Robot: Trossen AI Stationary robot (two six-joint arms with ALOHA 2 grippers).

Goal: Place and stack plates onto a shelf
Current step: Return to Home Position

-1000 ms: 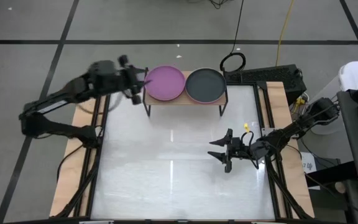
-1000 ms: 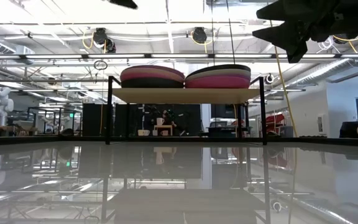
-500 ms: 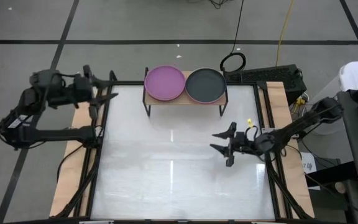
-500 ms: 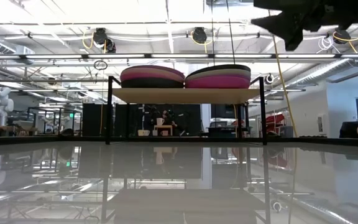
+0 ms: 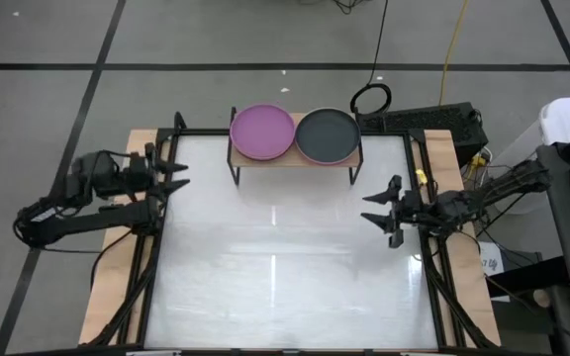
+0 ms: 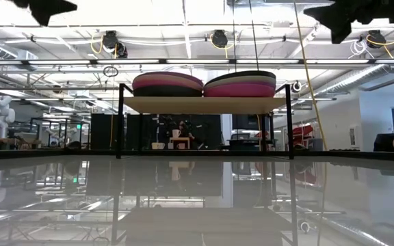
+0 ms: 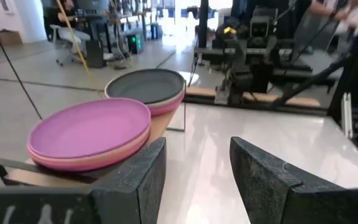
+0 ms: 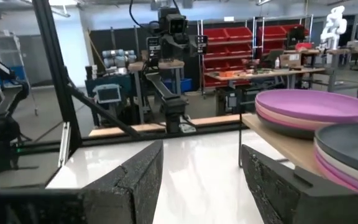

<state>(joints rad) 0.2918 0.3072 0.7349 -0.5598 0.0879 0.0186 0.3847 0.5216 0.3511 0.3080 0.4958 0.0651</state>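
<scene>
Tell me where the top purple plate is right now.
In the high view the purple plate tops the left stack on the shelf, beside the black plate, at the table far edge.

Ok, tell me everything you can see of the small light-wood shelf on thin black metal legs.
The shelf is a low rectangular light-wood board on thin black legs, standing level at the far edge of the white tabletop. It carries two side-by-side plate stacks, a purple-topped stack on the left and a black-topped stack on the right, filling its width. Nothing else touches it.
</scene>
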